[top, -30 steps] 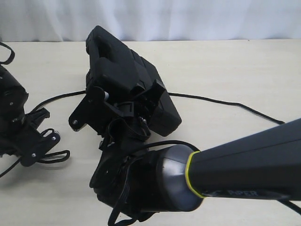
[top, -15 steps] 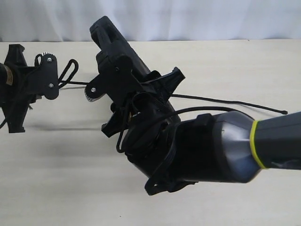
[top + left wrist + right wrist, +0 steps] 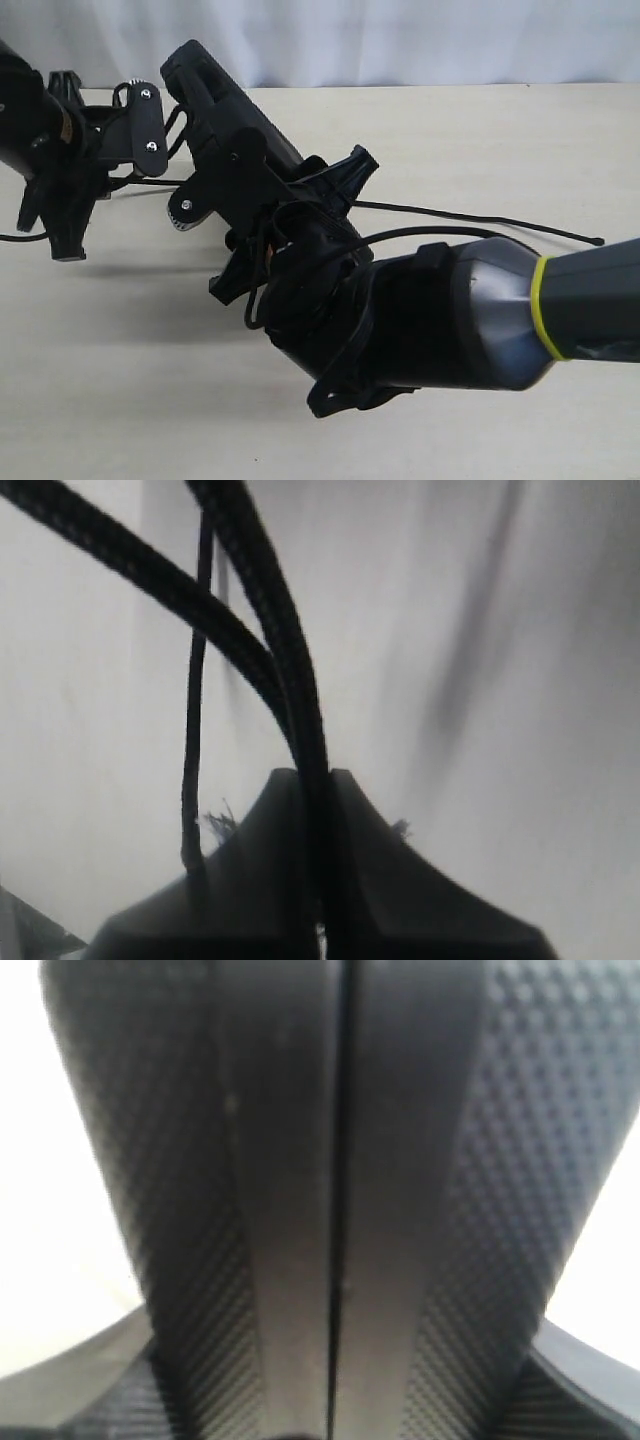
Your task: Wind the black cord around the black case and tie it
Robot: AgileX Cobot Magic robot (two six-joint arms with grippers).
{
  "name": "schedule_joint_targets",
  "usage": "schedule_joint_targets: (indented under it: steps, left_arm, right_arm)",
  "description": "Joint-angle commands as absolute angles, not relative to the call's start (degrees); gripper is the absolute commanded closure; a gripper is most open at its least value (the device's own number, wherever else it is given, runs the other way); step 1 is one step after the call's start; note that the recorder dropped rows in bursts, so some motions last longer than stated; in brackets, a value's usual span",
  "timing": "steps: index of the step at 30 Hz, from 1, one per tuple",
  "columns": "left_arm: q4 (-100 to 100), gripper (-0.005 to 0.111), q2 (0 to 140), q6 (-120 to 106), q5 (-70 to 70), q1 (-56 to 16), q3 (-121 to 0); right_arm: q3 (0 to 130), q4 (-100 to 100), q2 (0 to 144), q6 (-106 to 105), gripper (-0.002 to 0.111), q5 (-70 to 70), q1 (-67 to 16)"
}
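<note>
Nearest, the right fingers are spread wide and clamp the flat rectangular matte black plastic case across its sides, holding it tilted above the pale surface. Up close, the case shows 2 smooth halves meeting at a thin seam, flanked by diamond-textured panels. That hard plastic probably gives little friction, so a sideways tug on the line could twist the case in the grasp.

Just beyond the case, by its handle end, the left fingers are clenched on the long thin black braided cord, with frayed fibres beside them. The cord trails from behind the case across the surface to a small knobbed tip. The slick braid may slip from the pinch under tension, or a slack turn may slide off a case corner.
</note>
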State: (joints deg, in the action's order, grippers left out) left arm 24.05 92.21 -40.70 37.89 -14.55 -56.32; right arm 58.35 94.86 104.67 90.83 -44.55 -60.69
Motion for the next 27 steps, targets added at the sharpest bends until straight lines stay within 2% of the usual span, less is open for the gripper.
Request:
schedule_joint_targets:
  steps: [1, 21, 27]
  left_arm:
    - [23.5, 0.107, 93.8, -40.3, 39.7, -14.7, -56.8]
    - [13.8, 0.107, 94.4, -40.0, 39.6, -14.7, -64.3]
    - [14.8, 0.107, 94.3, -40.0, 40.7, -14.7, -64.3]
  right_arm:
    - [58.4, 96.6, 103.5, 90.7, 0.104, -45.1, -60.7]
    - [57.6, 96.9, 103.5, 87.2, 0.104, -42.9, -60.7]
    - [57.6, 96.8, 103.5, 86.0, 0.104, -50.0, -60.7]
